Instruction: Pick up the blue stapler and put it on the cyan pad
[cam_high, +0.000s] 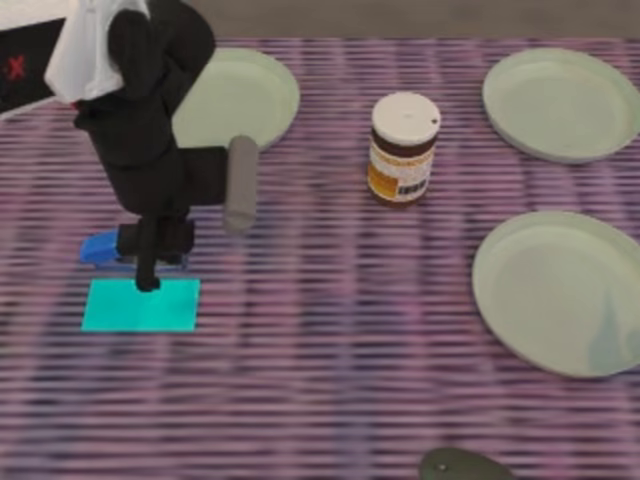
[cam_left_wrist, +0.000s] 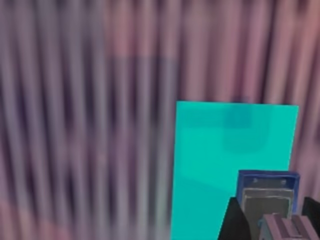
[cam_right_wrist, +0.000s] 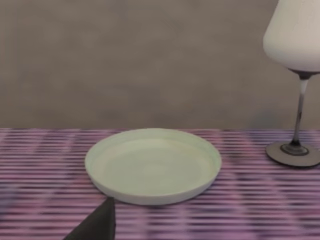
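Observation:
The blue stapler (cam_high: 98, 247) sits between the fingers of my left gripper (cam_high: 150, 250), which is shut on it; only its left end shows past the black arm in the top view. It is held just beyond the far edge of the cyan pad (cam_high: 140, 305), at the table's left. The left wrist view shows the stapler (cam_left_wrist: 267, 192) between the dark fingers (cam_left_wrist: 232, 225), over the cyan pad (cam_left_wrist: 225, 160). My right gripper is out of the top view; its wrist view shows only one dark fingertip (cam_right_wrist: 100, 222).
A brown jar with a white lid (cam_high: 403, 148) stands mid-table. Pale green plates lie at the back left (cam_high: 250, 95), back right (cam_high: 562, 102) and right (cam_high: 555, 290). A stemmed white glass (cam_right_wrist: 299, 75) stands beside a plate (cam_right_wrist: 153, 166). A dark rounded shape (cam_high: 465, 465) is at the front edge.

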